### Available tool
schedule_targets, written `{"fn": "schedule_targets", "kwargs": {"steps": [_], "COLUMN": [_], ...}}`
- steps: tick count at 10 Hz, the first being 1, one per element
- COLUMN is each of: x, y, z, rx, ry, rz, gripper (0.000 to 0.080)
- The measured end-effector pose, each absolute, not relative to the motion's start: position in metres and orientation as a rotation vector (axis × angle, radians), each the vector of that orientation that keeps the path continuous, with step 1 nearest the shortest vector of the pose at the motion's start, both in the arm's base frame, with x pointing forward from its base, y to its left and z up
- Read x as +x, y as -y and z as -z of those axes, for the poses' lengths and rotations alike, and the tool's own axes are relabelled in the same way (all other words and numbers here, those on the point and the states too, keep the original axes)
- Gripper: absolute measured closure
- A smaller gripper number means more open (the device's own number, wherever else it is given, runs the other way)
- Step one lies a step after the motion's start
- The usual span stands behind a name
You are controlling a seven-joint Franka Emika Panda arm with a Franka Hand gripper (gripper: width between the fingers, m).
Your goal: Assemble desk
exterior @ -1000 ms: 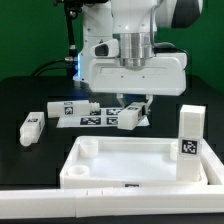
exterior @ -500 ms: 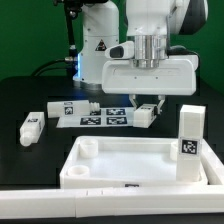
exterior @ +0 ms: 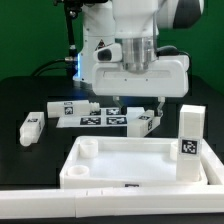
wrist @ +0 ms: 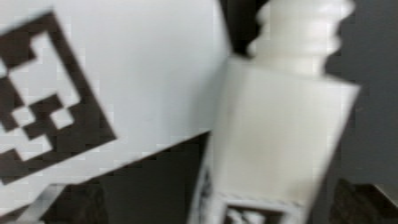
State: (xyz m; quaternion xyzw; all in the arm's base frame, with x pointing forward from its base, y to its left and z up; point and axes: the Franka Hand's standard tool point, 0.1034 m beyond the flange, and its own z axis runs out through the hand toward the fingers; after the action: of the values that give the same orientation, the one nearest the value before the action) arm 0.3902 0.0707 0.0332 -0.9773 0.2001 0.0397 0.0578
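The white desk top [exterior: 110, 178] lies at the front with its rim up. One tagged leg [exterior: 189, 135] stands upright in its corner on the exterior view's right. Two more legs [exterior: 32, 126] [exterior: 57, 108] lie on the table at the left. The fourth leg [exterior: 143, 122] lies tilted at the marker board's right end. My gripper [exterior: 148, 108] hangs just above it. In the wrist view this leg [wrist: 276, 140] runs between my fingers. One finger [wrist: 365, 200] is against it and the other [wrist: 71, 205] stands apart, so the jaws look open.
The marker board [exterior: 90, 116] lies flat behind the desk top, and its tags also show in the wrist view [wrist: 89, 90]. The table is black. A green wall stands behind the arm.
The gripper carried the fourth leg from over the marker board toward the exterior view's right. The leg now sits lower, at the board's right end.
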Motion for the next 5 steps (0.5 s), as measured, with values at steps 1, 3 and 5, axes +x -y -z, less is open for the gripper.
{"fn": "schedule_targets", "kwargs": {"steps": [1,3,5], "x": [0.408,0.443,0.455], "y": [-0.063,-0.048,-0.053], "z": [-0.054,-0.073,-0.068], "rx": [-2.91,-2.784,-2.709], "ry": [-0.593,-0.634,-0.626], "rz": [-0.283,-0.541,-0.759], "gripper": [0.0152,0.0151,0.0151]}}
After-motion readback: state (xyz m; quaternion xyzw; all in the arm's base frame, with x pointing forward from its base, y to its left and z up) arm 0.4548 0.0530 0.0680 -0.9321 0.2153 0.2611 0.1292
